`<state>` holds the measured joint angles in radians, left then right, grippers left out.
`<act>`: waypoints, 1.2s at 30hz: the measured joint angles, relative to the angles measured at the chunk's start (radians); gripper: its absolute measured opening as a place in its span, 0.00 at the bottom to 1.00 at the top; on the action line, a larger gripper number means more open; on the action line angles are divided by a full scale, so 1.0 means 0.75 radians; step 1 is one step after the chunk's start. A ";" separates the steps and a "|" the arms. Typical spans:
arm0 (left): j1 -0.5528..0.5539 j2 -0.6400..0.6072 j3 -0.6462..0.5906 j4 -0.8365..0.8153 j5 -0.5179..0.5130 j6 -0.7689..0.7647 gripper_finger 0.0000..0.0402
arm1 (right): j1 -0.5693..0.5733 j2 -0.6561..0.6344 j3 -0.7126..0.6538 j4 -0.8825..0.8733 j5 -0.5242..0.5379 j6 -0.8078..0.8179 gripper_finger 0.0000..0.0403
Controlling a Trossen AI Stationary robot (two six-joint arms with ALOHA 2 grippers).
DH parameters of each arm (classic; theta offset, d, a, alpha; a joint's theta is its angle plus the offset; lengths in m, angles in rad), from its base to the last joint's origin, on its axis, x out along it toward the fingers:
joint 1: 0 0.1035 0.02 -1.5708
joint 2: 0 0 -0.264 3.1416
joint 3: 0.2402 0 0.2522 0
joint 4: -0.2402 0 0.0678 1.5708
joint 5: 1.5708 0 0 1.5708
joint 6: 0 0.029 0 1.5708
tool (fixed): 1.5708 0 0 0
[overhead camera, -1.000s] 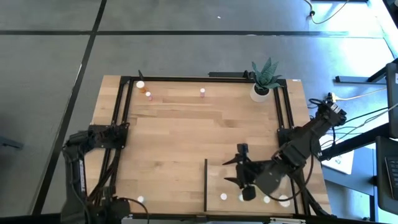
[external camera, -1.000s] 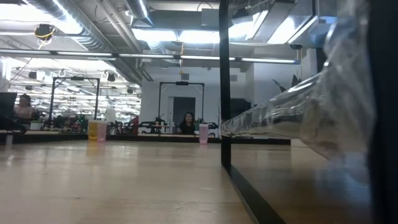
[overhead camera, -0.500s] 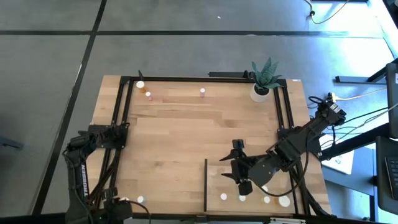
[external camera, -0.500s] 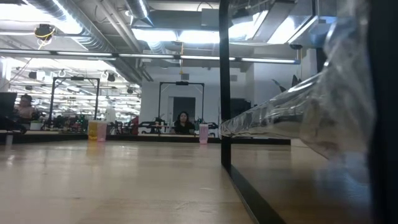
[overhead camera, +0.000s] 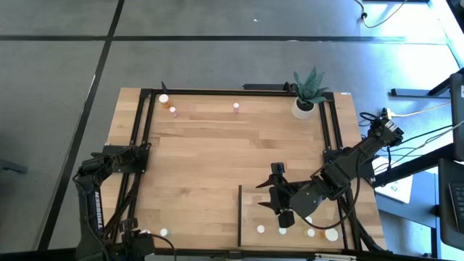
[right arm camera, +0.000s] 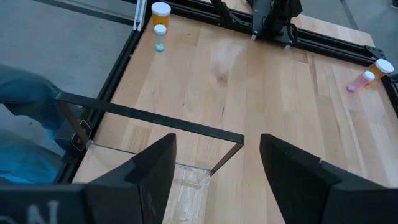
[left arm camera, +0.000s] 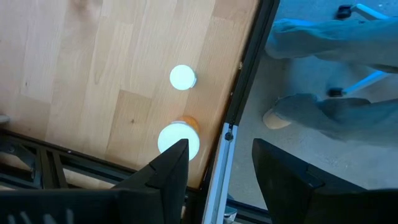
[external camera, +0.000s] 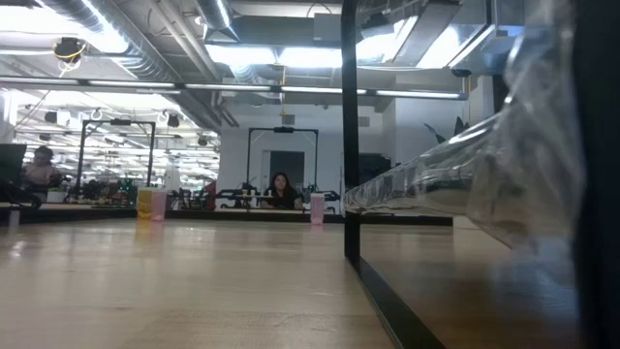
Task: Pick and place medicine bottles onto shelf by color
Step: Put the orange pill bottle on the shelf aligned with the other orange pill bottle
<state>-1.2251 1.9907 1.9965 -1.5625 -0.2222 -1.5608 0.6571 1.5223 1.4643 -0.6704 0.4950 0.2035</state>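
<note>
Small white-capped medicine bottles stand upright on the table. At the far left are an orange one and a pink one. Two more stand at the near left corner. Several bottles stand on the shelf, a light-wood panel at the near right with a dark upright edge. My left gripper hangs open above the near left corner, beside the orange bottle. My right gripper hovers open over the shelf, pointing toward the table's left.
A white plant pot stands at the far right. A black frame runs along the table's sides. A clear plastic sheet sits inside the shelf's dark frame. People show in the room beyond the table.
</note>
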 joint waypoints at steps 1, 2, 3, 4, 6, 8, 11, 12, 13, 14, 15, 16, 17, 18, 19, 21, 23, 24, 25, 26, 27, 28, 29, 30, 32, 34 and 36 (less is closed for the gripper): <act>0.000 0.000 0.000 0.001 -0.001 0.000 0.42 | 0.000 0.000 0.000 0.000 0.000 -0.001 0.58; 0.000 0.000 0.000 0.001 -0.001 0.000 0.42 | 0.000 0.000 0.000 0.000 0.000 -0.001 0.58; 0.000 0.000 0.000 0.000 -0.001 0.006 0.42 | 0.000 0.000 0.000 0.000 0.000 -0.002 0.58; 0.000 0.000 0.000 0.000 -0.003 0.009 0.42 | 0.000 0.000 0.000 0.000 0.000 -0.001 0.58; 0.000 0.000 0.000 0.001 -0.007 0.004 0.42 | 0.000 0.000 0.000 0.000 0.000 0.000 0.58; 0.000 0.000 0.000 0.001 -0.007 -0.008 0.42 | 0.000 0.000 0.000 0.000 0.000 -0.002 0.58; 0.001 0.000 0.000 0.001 -0.007 -0.029 0.42 | 0.000 0.000 0.000 0.000 -0.001 0.000 0.58; 0.001 0.000 0.000 0.001 -0.007 -0.034 0.42 | 0.000 0.000 -0.001 0.000 -0.001 -0.001 0.58; 0.001 0.000 0.000 0.001 -0.007 -0.036 0.42 | 0.000 0.000 -0.001 0.000 0.000 -0.002 0.58; 0.000 0.000 0.000 0.005 -0.007 -0.035 0.42 | 0.000 0.000 -0.001 0.000 -0.001 -0.002 0.58; -0.002 0.000 0.000 0.012 -0.007 -0.035 0.42 | 0.000 0.000 -0.001 0.000 0.000 0.000 0.58; -0.005 0.000 0.000 0.014 -0.008 -0.037 0.42 | 0.000 0.000 -0.001 0.000 -0.001 0.000 0.58; -0.010 0.000 0.000 0.010 -0.007 -0.042 0.42 | 0.000 0.000 -0.001 0.000 -0.001 -0.001 0.58; -0.014 0.000 0.000 0.009 -0.006 -0.046 0.42 | 0.000 0.000 -0.001 0.000 -0.001 -0.002 0.58; -0.019 0.000 0.000 0.013 -0.004 -0.049 0.42 | 0.000 0.000 -0.001 0.000 -0.001 -0.002 0.58; -0.022 0.000 0.000 0.016 0.002 -0.069 0.42 | 0.000 0.000 -0.001 0.000 0.000 0.000 0.58; -0.021 0.000 0.000 0.015 0.005 -0.077 0.43 | 0.000 0.000 -0.001 0.000 -0.001 -0.001 0.58; -0.021 0.000 0.000 0.015 0.005 -0.078 0.44 | 0.000 0.000 -0.001 0.000 -0.001 -0.002 0.58; -0.020 0.000 0.000 0.015 0.005 -0.078 0.46 | 0.000 0.000 -0.001 0.000 -0.001 -0.001 0.58; -0.019 0.001 0.000 0.015 0.005 -0.071 0.48 | 0.000 0.000 -0.001 0.000 -0.001 0.000 0.58; -0.019 0.005 0.001 0.014 0.005 -0.054 0.50 | 0.000 0.000 -0.001 0.000 -0.001 0.000 0.58; -0.017 0.013 0.001 0.014 0.005 -0.037 0.52 | 0.000 0.000 -0.001 0.000 -0.001 0.000 0.58; -0.016 0.025 0.002 0.014 0.009 -0.017 0.55 | 0.000 0.000 -0.001 0.000 -0.001 -0.001 0.58; -0.016 0.040 0.001 0.014 0.018 -0.004 0.57 | 0.000 0.000 -0.001 0.000 -0.001 -0.002 0.58; -0.018 0.067 0.001 0.011 0.022 0.015 0.62 | 0.000 0.000 -0.001 0.000 -0.001 0.000 0.58; -0.018 0.084 0.001 0.006 0.022 0.032 0.67 | 0.000 0.000 -0.001 0.000 -0.001 -0.001 0.58; -0.019 0.095 0.001 -0.001 0.022 0.035 0.71 | 0.000 0.000 -0.001 0.000 -0.001 -0.002 0.58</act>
<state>-1.2392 2.0622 1.9972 -1.5635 -0.2054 -1.5349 0.6571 1.5223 1.4639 -0.6707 0.4942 0.2024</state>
